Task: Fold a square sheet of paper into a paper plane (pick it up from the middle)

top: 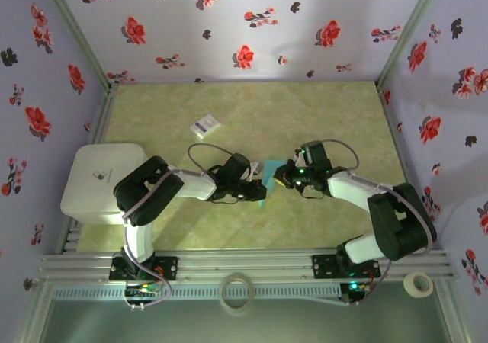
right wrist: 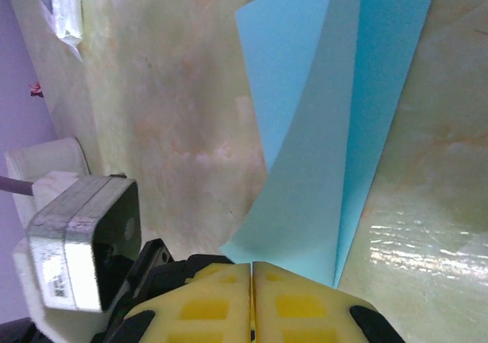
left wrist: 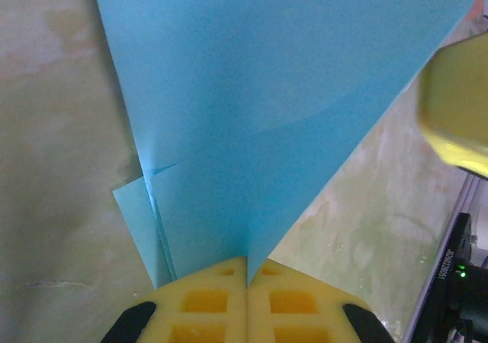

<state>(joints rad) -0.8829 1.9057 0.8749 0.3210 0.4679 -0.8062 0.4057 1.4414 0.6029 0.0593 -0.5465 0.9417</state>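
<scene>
Paper [left wrist: 290, 91]: plain teal, no print. Its folded layers read as lighter and darker bands in the right wrist view.
Worktop [top: 320, 114]: mottled yellow-green, marble-like, with faint orange blotches.
Walls [top: 229, 30]: lavender, patterned with red and black flowers.
Left pincer [left wrist: 247, 274] and right pincer [right wrist: 252, 274]: yellow pads on black.
Arms [top: 396, 221]: black with white links.
Box [top: 103, 179]: white.
Card [top: 204, 125]: white with dark marks.
</scene>
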